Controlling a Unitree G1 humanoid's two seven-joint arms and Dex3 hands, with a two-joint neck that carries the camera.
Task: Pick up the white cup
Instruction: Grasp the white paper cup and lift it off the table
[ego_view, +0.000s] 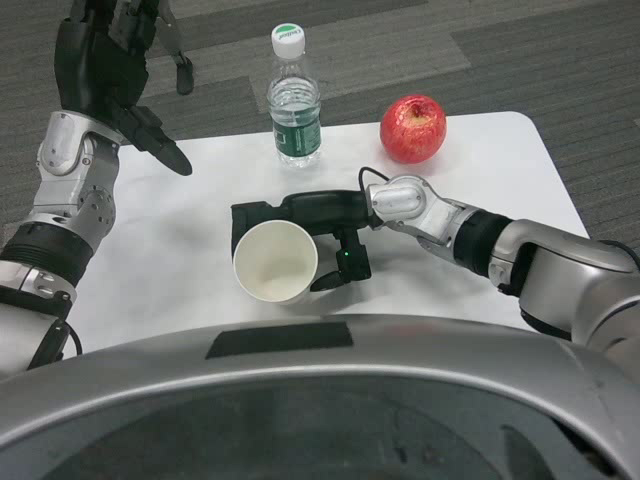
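Observation:
The white cup (275, 262) sits near the table's front edge, its open mouth facing up toward me. My right hand (310, 232) reaches in from the right and wraps around the cup's far and right side, fingers curled against its wall. The cup looks slightly tilted; I cannot tell whether it is off the table. My left hand (110, 65) is raised at the far left, above the table's left edge, fingers spread and holding nothing.
A clear water bottle (294, 100) with a white cap stands upright at the table's back edge, just beyond the right hand. A red apple (413, 129) lies to its right. The white table (180, 250) ends close in front of the cup.

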